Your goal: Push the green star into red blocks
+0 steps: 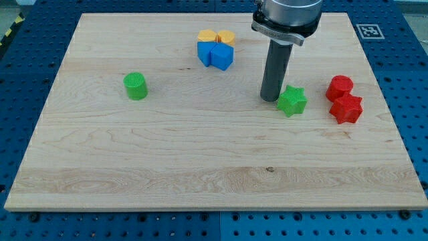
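Observation:
The green star point(292, 101) lies on the wooden board point(200, 161) at the view's right. My tip point(270, 98) stands just left of the star, touching or nearly touching its left side. A red cylinder point(339, 88) and a red star point(346, 108) sit close together further right, with a gap between them and the green star. The red star lies just below the red cylinder.
A green cylinder point(136, 86) stands at the view's left. Two blue blocks point(215, 55) and two orange blocks point(216, 37) cluster at the view's top centre, left of the rod. The board's right edge lies just beyond the red blocks.

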Motion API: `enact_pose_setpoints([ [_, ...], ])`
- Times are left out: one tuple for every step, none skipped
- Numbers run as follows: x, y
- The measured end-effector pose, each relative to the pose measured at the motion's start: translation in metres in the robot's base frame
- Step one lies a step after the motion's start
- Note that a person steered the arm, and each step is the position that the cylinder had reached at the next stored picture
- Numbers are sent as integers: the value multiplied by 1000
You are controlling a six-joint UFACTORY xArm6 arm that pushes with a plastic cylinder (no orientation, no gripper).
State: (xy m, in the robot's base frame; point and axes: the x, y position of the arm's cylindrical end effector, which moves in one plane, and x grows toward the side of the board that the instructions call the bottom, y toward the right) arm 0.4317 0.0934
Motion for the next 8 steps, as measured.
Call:
enact_pose_setpoints([
  [1, -4],
  [7, 21],
  [8, 32],
  [9, 30],
  [18, 14],
  [18, 14],
  [25, 14],
  [26, 14],
])
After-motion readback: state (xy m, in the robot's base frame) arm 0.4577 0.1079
